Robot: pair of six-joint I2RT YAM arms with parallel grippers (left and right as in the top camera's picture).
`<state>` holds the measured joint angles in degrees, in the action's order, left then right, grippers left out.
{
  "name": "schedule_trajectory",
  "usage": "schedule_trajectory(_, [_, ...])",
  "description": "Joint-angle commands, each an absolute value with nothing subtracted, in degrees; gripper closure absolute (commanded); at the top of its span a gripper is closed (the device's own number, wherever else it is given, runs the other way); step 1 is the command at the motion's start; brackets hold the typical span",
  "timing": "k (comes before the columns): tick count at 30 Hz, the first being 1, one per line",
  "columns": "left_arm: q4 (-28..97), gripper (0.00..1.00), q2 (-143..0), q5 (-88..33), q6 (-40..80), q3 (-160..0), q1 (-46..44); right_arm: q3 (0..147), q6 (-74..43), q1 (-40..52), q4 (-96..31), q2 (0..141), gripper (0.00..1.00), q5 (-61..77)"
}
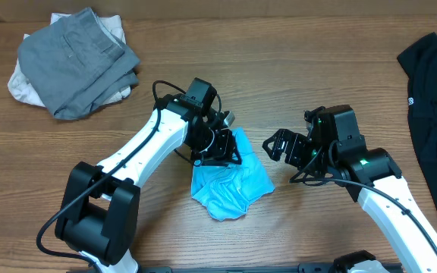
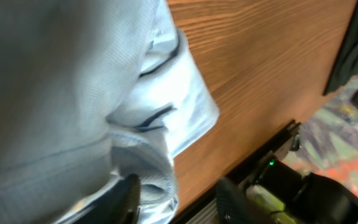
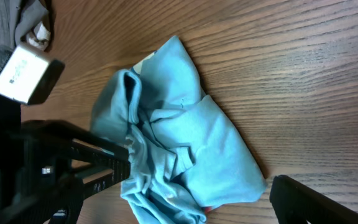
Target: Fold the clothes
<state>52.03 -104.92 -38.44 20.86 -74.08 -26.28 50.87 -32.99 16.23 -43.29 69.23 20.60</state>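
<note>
left fingers [image 2: 128, 198] parted, tips cut off, blue t-shirt [image 1: 234, 186] bunched against 1; right fingers [image 3: 319, 200] spread wide, empty; black garment [image 1: 435, 98] on tabletop [image 1: 317, 68], partly out of view

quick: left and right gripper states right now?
Left gripper: open, jaws apart, light blue T-shirt against one side, not clamped.
Right gripper: open, holding nothing.

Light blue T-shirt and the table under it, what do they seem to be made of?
The light blue T-shirt looks like soft matte fabric, probably cotton: it slumps in loose creases, and the left wrist view shows a fine textile texture. The table shows wood grain with a smooth, low sheen; real wood or laminate cannot be told.
</note>
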Motion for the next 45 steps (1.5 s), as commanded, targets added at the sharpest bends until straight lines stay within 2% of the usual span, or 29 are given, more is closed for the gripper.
schedule_trajectory(1, [50.4,0.48,-105.5,-42.8,22.5,-74.1,-26.7,51.1,-32.9,16.3,-42.9,69.2,0.00,20.6])
schedule_trajectory(5, [48.2,0.48,-104.9,-46.6,22.3,-75.1,-26.1,51.1,-32.9,16.3,-42.9,69.2,0.00,20.6])
schedule_trajectory(9, [51.5,0.47,-103.2,-46.1,20.2,-79.8,-23.8,51.1,-32.9,16.3,-42.7,69.2,0.00,20.6])
schedule_trajectory(16, [71.4,0.46,-101.1,-24.3,19.7,-91.8,-18.9,51.1,-32.9,16.3,-42.5,69.2,0.00,20.6])
schedule_trajectory(19, [75.3,0.43,-101.1,-14.6,19.2,-92.4,-19.5,51.1,-33.1,16.3,-42.3,69.2,0.00,20.6])
schedule_trajectory(21, [77.2,0.37,-101.7,-11.0,19.3,-91.8,-20.4,51.1,-33.1,16.3,-42.4,69.2,0.00,20.6])
schedule_trajectory(23, [77.8,0.37,-102.7,-8.8,19.3,-91.2,-21.3,51.1,-33.1,16.3,-42.6,69.2,0.00,20.6])
schedule_trajectory(35, [79.6,0.40,-111.5,-8.6,19.3,-91.0,-25.4,51.1,-33.1,16.3,-42.7,69.2,0.00,20.6])
schedule_trajectory(45, [74.9,0.42,-114.0,-7.2,17.7,-91.0,-26.8,51.1,-33.1,16.3,-42.6,69.2,0.00,20.6])
